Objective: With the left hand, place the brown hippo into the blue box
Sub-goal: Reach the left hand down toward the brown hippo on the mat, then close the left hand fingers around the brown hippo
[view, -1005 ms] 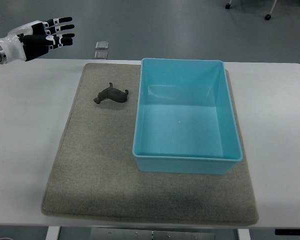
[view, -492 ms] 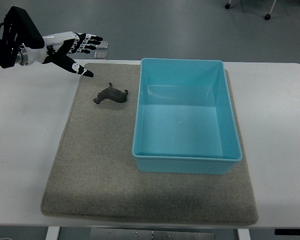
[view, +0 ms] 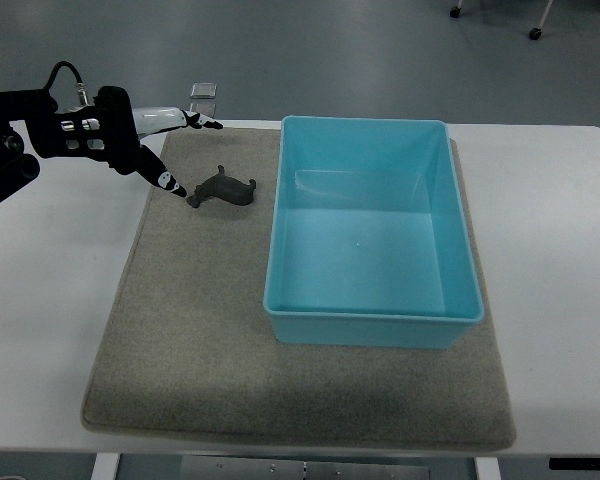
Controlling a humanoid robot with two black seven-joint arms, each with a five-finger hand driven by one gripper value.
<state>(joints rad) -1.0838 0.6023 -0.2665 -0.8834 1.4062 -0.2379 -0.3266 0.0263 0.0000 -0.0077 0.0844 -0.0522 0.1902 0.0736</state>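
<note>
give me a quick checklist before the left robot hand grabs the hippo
1. Left robot hand open, holding nothing: ok, fingers spread.
2. Hippo reachable: ok, it lies on the mat just right of the fingertips, nothing on top of it.
3. Fingers around the hippo: not ok, one fingertip is close to its left end, no grasp yet.
4. Box ready: ok, it looks empty and sits on the mat to the hippo's right.
5. Contact between fingertip and hippo: cannot tell from this view.
6. Right robot hand clear of the path: ok, not in view.
</note>
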